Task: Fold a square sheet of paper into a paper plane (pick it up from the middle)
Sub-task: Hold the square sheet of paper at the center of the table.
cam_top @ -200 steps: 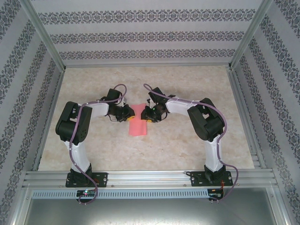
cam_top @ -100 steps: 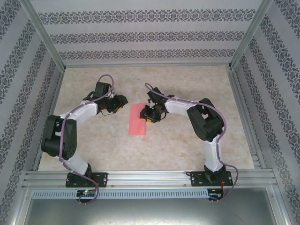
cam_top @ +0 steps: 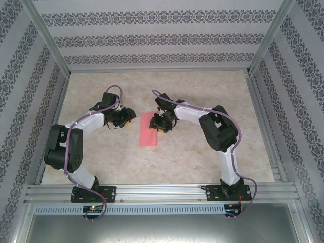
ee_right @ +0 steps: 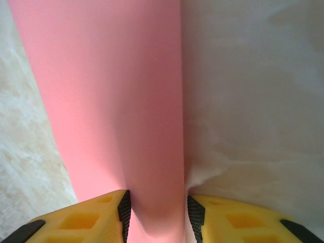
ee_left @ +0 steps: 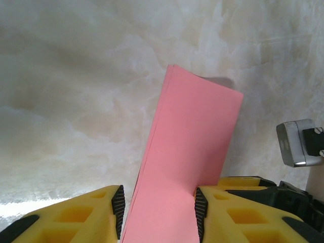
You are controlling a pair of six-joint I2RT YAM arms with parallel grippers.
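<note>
The square sheet of paper (cam_top: pixel 148 130) is salmon pink and lies on the table as a narrow doubled strip. Its stacked edges show in the left wrist view (ee_left: pixel 192 142). My left gripper (cam_top: pixel 126 116) is just left of the strip's far end, apart from it. Its jaws stand open (ee_left: pixel 158 202), and the strip shows in the gap between them. My right gripper (cam_top: pixel 163 123) is at the strip's far right edge. It stands open (ee_right: pixel 157 207) over the paper (ee_right: pixel 116 101), whose right edge runs into the gap. No paper plane shape shows.
The pale marbled tabletop (cam_top: pixel 202 152) is framed by aluminium rails (cam_top: pixel 162 190) and patterned walls. A metal part of the right arm (ee_left: pixel 298 144) shows at the right edge of the left wrist view, close beside the paper.
My left arm pulled back to the left off the paper's far end and its jaws opened. My right gripper's jaws widened and stayed in place. More of the strip's far end is uncovered.
</note>
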